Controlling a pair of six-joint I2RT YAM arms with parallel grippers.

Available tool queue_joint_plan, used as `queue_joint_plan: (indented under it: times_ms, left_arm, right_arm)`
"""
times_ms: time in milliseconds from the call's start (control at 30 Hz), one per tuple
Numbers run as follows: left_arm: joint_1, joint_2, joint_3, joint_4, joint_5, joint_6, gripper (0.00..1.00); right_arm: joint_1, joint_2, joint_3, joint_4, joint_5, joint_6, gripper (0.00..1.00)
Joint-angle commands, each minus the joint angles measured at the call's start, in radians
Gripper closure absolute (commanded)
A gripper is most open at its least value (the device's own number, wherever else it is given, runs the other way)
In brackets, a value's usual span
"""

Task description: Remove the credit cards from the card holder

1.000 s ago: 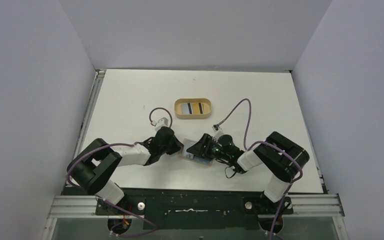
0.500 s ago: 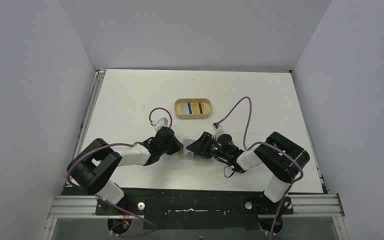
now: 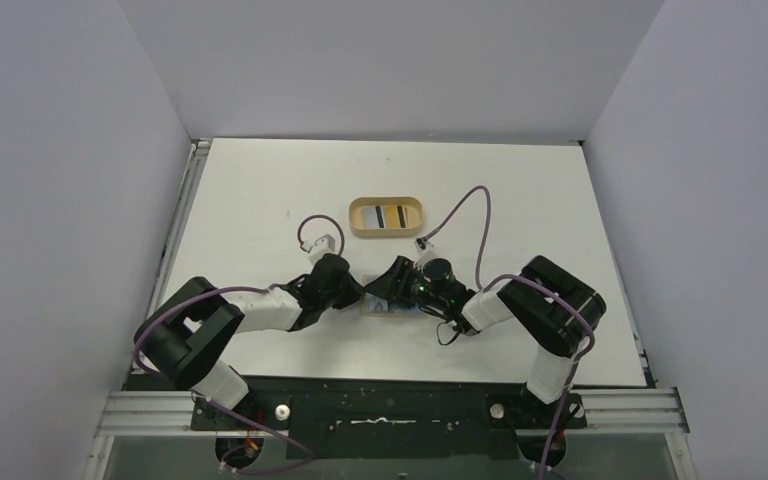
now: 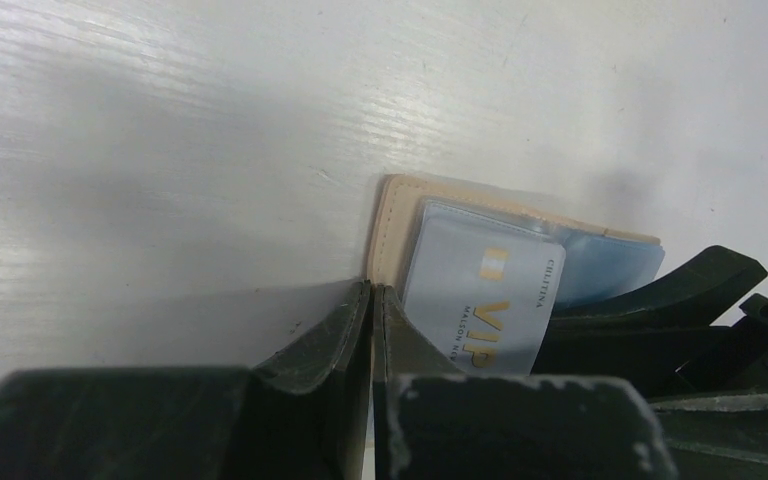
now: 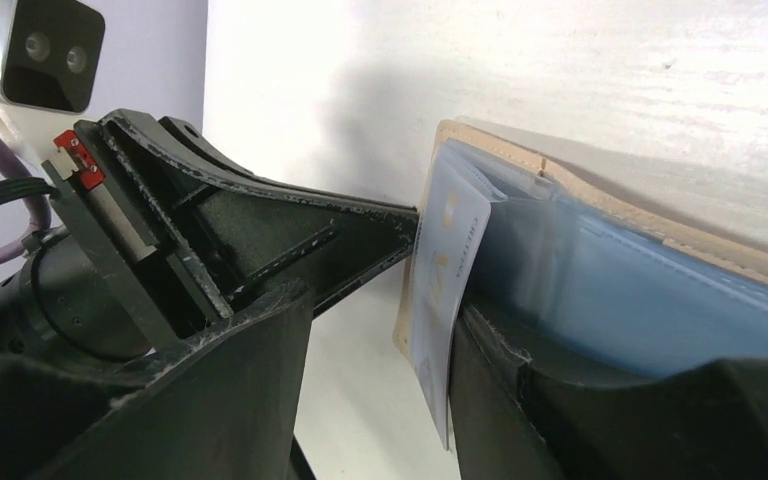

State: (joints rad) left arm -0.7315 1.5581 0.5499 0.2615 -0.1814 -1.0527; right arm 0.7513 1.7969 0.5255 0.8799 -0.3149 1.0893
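The card holder is lying flat on the table near the front edge, right between the two arms. One pale blue card with gold "VIP" lettering is poking out of its open side. Behind it there's more blue in a clear sleeve, and I can't tell if that's a second card.

The left fingers are pressed tight together with the holder's tan edge pinched between them. The right fingers are spread apart. The end of the card that sticks out sits in the gap, right up against one finger and clear of the other, so it's not pinched.

Further back, well apart from all this, there's one oval tan tray with two striped cards lying in it. That makes one holder and three cards I can actually count.
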Motion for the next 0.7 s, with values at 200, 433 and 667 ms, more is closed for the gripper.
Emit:
queue_joint_plan:
  times_ms: [200,433,667]
  left_arm:
    - [-0.028,0.021,0.005,-0.064,0.052,0.013,1.00]
    - [-0.026,0.026,0.010,-0.062,0.053,0.014,1.00]
    - [-0.026,0.022,0.003,-0.067,0.053,0.017,1.00]
  right_arm:
    - [0.016,-0.291,0.038,-0.281,-0.011,-0.093,0.50]
    - [-0.003,-0.339,0.000,-0.371,0.019,-0.122,0.53]
    - [-0.036,-0.267,-0.061,-0.366,0.034,-0.118,0.72]
